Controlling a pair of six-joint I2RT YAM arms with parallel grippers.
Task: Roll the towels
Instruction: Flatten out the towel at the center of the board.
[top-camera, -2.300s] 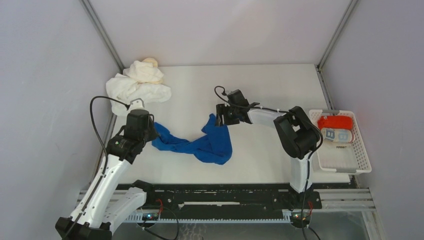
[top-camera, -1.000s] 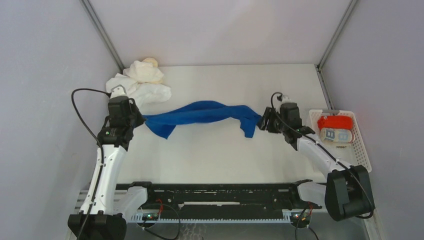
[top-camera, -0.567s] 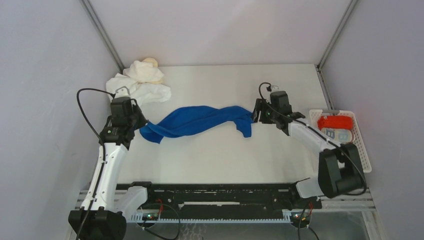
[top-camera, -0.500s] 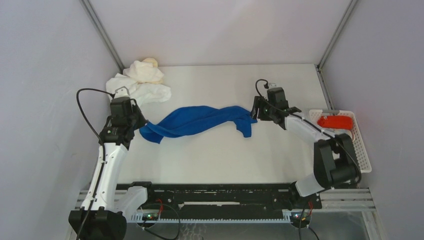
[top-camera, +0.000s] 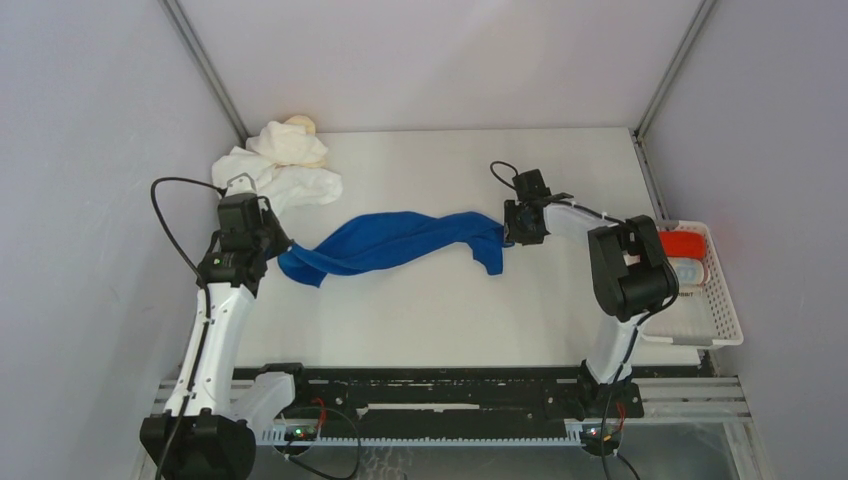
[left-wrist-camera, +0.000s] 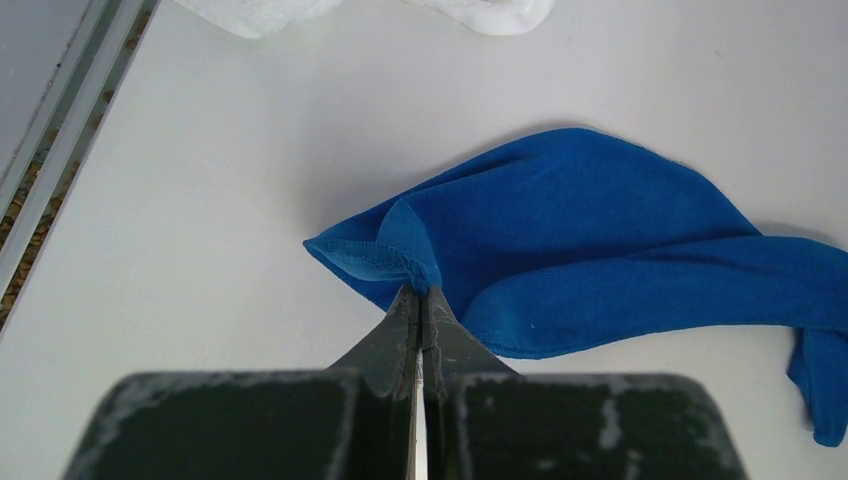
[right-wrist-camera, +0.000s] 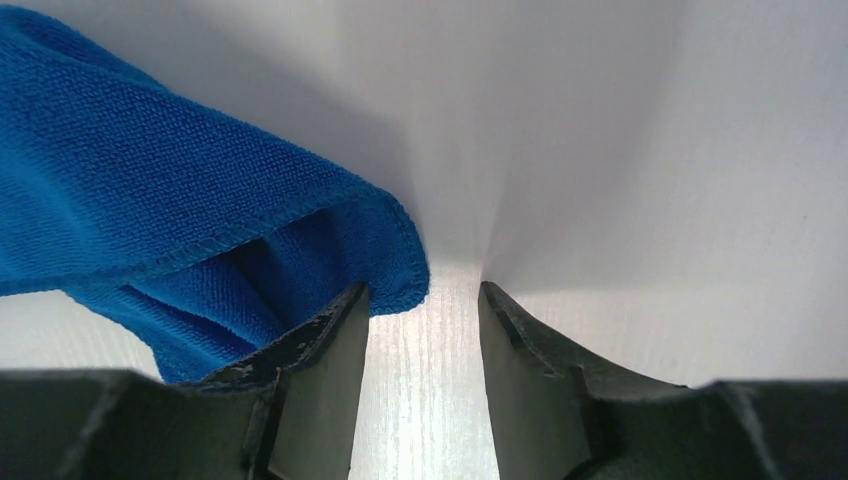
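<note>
Across the middle of the table (top-camera: 450, 320) lay the blue towel (top-camera: 400, 240), drawn out lengthwise in a loose, twisted band from one gripper to the other, with its right end folded down into a short hanging flap. At its left end, the left gripper (top-camera: 281, 254) had its jaws pressed tight together on the towel's corner. In the left wrist view the two dark fingertips (left-wrist-camera: 404, 315) met with no gap, and a small peak of hemmed blue cloth (left-wrist-camera: 600, 230) was pinched between them while the rest fanned out flat on the white surface.

At the right end, the right gripper (top-camera: 508, 228) sat low at the table with its jaws parted and nothing clamped. In the right wrist view bare table showed between the two fingers (right-wrist-camera: 320, 350), and the towel's stitched corner (right-wrist-camera: 150, 170) rested against the tip of the finger on the left of that view, reaching only to the mouth of the gap.

At the far left corner of the table, a heap of white towels (top-camera: 285, 182) lay crumpled, with a cream towel (top-camera: 290, 142) showing from behind. Well apart, at the right edge, stood a white slatted basket (top-camera: 725, 325). It held a red towel (top-camera: 685, 243) and, just beside it, a light-blue patterned towel (top-camera: 692, 272), both partly hidden by the right arm.
</note>
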